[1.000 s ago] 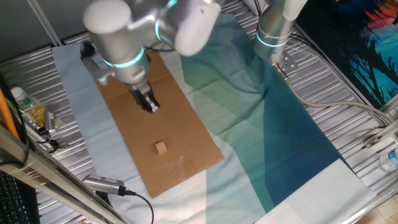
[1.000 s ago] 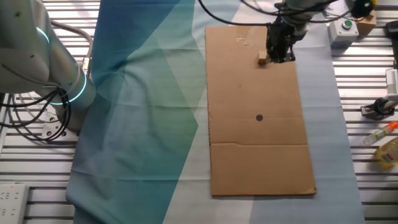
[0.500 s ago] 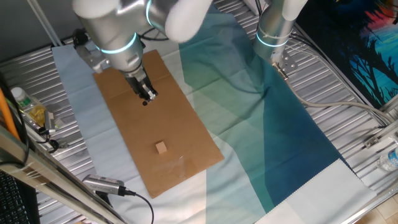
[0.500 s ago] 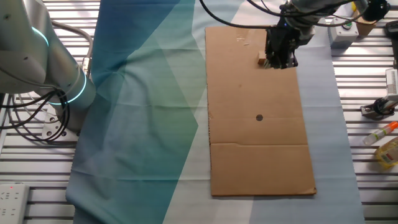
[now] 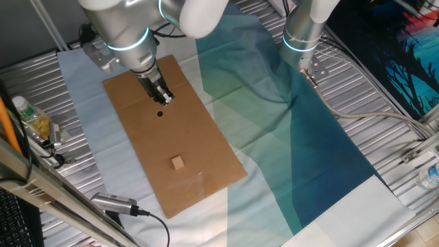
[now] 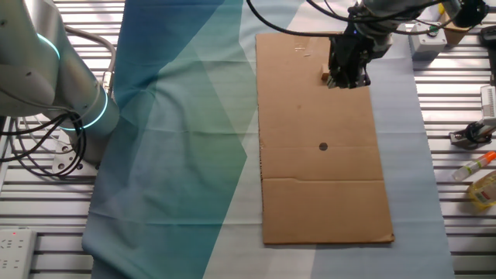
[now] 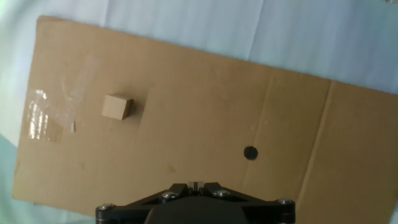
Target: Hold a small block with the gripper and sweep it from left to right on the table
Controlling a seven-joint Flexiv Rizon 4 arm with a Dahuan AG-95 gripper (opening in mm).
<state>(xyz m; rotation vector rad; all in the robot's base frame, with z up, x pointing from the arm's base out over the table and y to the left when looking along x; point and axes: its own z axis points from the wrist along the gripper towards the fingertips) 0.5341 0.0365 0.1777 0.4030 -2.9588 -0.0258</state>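
**Hand view and two fixed views: block loose on cardboard, gripper above sheet**

Item 1. Small block: light-tan wooden cube, resting flat on the cardboard sheet beside a patch of clear tape. In one fixed view it lies on the near part of the sheet, well apart from the gripper; in the other fixed view it shows just left of the gripper's dark body. Nothing is touching it.

Item 2. Gripper: dark two-finger tool below an arm with a glowing teal ring, poised above the far part of the sheet, close to a small black dot. Fingers carry nothing; they are closed together.

Item 3. Table: ribbed silver metal, covered by a pale cloth and a teal cloth; the cardboard lies on the pale cloth.

Item 4. Second silver arm: upright at the far edge of the teal cloth.
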